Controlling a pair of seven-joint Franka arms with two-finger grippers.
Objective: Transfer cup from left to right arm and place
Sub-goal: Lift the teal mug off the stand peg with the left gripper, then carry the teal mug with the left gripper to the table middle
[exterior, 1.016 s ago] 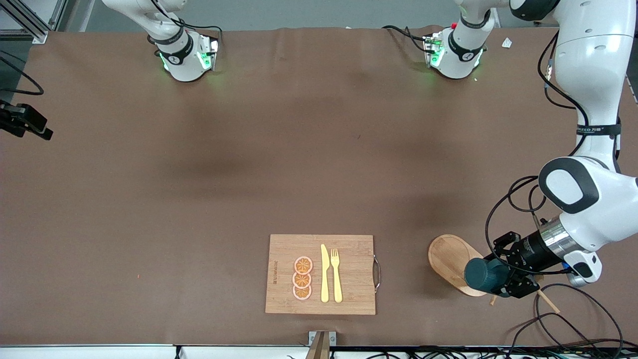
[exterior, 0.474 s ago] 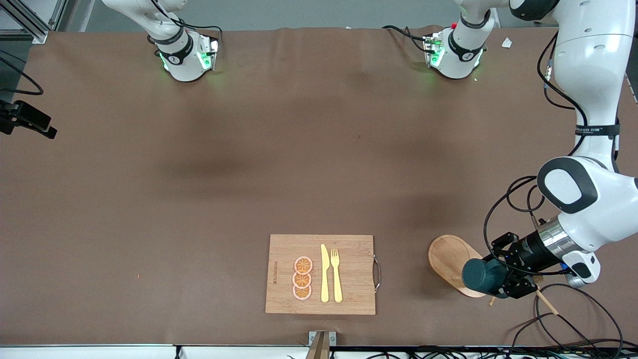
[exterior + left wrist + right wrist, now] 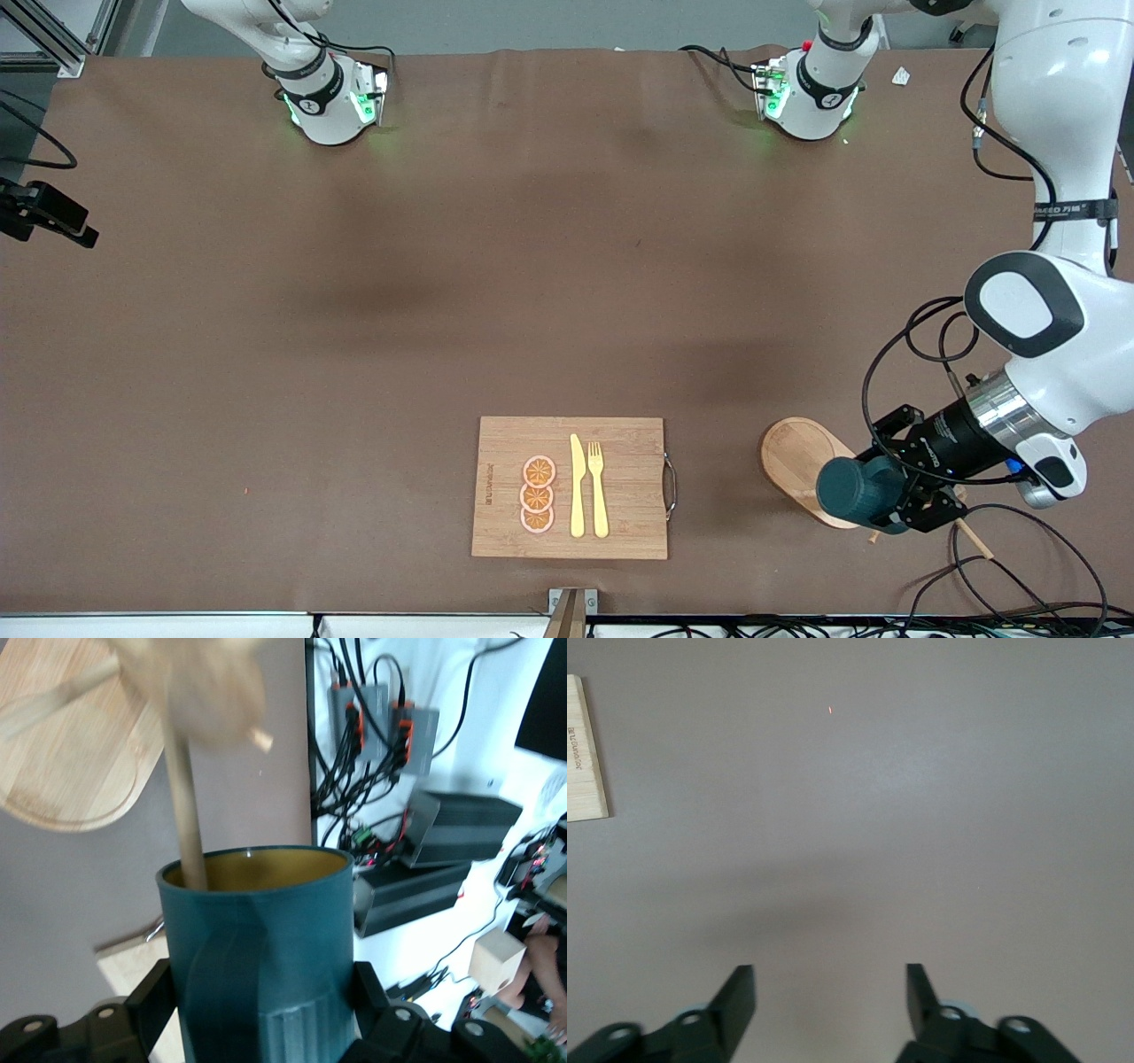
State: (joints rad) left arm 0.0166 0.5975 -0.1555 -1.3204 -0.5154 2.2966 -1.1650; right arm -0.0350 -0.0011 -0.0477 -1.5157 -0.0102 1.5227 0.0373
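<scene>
Left gripper (image 3: 893, 501) clamps the cup (image 3: 852, 492), tipped sideways over the oval wooden tray (image 3: 795, 456); right gripper (image 3: 830, 1001) waits, fingers spread.

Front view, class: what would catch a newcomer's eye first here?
The left gripper holds the teal cup on its side over the oval wooden tray at the left arm's end. Beside it lies a cutting board with orange slices, knife and fork.

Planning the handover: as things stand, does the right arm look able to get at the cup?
Probably not yet. The cup is clamped in the left claw over the oval wooden board at the left arm's end, while the right claw hangs open above bare table at the right arm's end.
</scene>
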